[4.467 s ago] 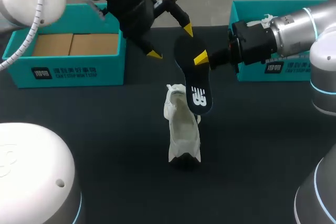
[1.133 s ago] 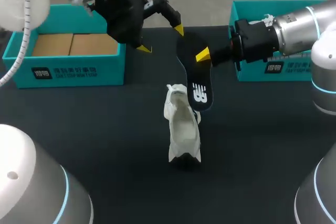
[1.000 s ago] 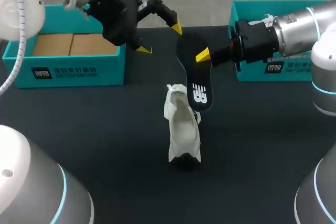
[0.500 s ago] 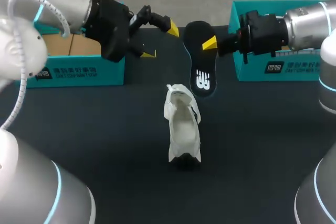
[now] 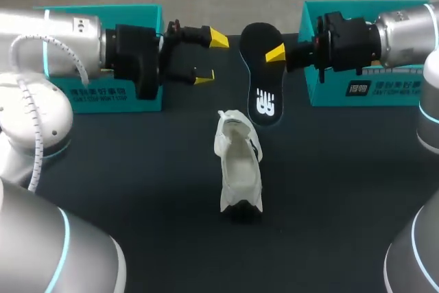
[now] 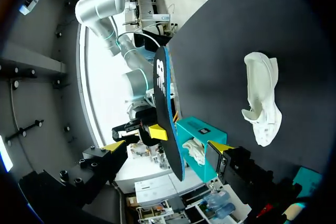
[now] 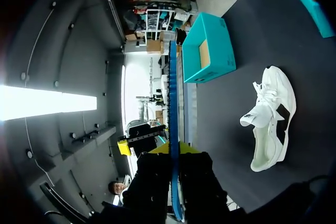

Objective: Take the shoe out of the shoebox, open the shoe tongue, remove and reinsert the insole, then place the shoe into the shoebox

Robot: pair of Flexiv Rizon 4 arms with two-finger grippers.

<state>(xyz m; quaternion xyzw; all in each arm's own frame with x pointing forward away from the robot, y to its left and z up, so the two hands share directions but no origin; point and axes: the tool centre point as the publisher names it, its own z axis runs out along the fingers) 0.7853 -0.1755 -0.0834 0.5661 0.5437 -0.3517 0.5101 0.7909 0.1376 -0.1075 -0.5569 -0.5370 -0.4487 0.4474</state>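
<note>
A white shoe [image 5: 239, 166] lies on the black table, its opening toward the front. My right gripper [image 5: 276, 54] is shut on the dark insole [image 5: 263, 80], which hangs above and behind the shoe with its logo end down. In the right wrist view the insole [image 7: 173, 98] is seen edge-on, clamped in that gripper [image 7: 173, 153], with the shoe [image 7: 270, 116] beside it. My left gripper [image 5: 211, 57] stands open just left of the insole, not touching it. From the left wrist, the insole [image 6: 163, 93] stands ahead of the open gripper [image 6: 167, 146], the shoe [image 6: 262, 98] beyond.
A teal shoebox [image 5: 103, 95] stands at the back left, partly behind my left arm. A second teal shoebox [image 5: 363, 88] stands at the back right, under my right arm. Bare black table lies around the shoe and in front of it.
My right gripper has lifted the insole up and to the right, clear of the shoe's opening. My left gripper has turned nearly in place, still open.
</note>
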